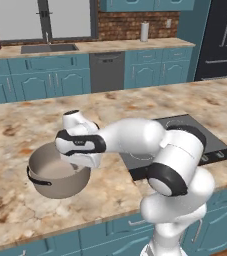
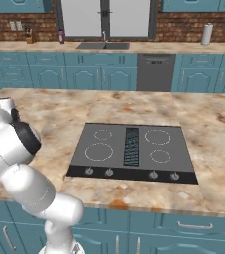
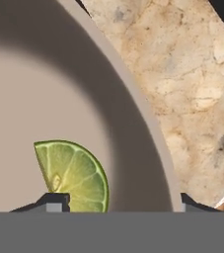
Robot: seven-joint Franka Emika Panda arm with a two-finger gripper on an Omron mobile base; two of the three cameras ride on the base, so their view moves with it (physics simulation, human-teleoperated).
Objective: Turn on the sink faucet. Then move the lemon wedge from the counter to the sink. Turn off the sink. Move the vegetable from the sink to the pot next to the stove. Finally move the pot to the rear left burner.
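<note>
Lemon wedge [image 3: 73, 174] on pot [image 3: 133, 113] floor — just beyond pincer [image 3: 118, 201], jaws apart, holding nothing

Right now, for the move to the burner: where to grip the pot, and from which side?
Grip the pot by its upright rim wall, coming straight down, one finger inside and one outside. Choose rim away from the lemon wedge, which lies flat inside. The gripper already sits over it.

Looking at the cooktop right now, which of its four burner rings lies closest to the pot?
The front left ring, the larger on the stove's left side; the pot sits on the counter beyond that edge.
</note>
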